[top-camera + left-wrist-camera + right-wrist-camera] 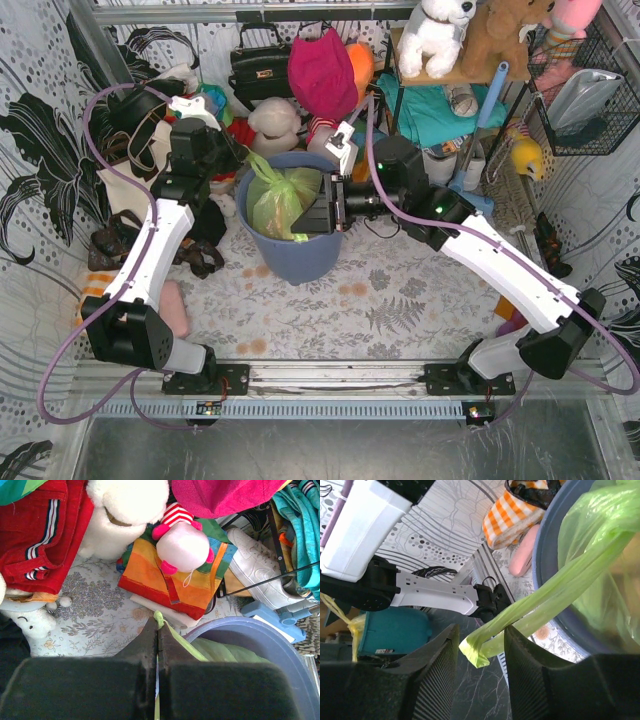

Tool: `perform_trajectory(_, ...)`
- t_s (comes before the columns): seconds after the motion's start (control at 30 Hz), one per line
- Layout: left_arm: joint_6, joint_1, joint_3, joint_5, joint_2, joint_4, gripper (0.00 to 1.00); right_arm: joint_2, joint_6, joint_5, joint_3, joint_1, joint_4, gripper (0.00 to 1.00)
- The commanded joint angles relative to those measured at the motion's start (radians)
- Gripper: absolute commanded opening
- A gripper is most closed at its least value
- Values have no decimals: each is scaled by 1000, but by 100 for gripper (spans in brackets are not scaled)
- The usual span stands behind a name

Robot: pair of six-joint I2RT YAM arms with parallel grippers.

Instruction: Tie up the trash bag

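The trash bag (280, 200) sits inside the blue-grey bin (300, 262), with its top drawn out into strips on opposite sides. At the bin's left rim the left gripper (157, 630) is pinched tight on one green strip (172, 635). The right gripper (481, 630) stands with its jaws apart. The other twisted strip (540, 597) slants out from the bin and ends in that gap, unclamped. I'd say the right arm only needs to close there.
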Motion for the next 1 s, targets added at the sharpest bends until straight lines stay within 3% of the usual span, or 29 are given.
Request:
perform_trajectory(0.0,11,-4,3,8,-18,55,0,19,110,-82,-71,2,167,43)
perform_trajectory(0.27,6,-4,-5,7,-26,59,0,32,257,-102,-183,2,386,52)
perform_trajectory(0.43,5,-4,-6,7,-21,61,0,56,346,-160,-227,2,542,25)
perform_trajectory(0.57,11,-4,1,-2,-11,66,0,12,354,-221,-263,2,561,16)
perform_trajectory(0.7,12,-4,33,-6,17,90,0,-31,360,-320,-293,-3,576,1)
perform_trajectory(0.83,9,-3,129,-10,54,118,0,-22,464,-420,-249,-17,726,0)
perform_trajectory(0.97,7,-4,281,-13,111,115,0,-22,459,-473,-152,-25,708,0)
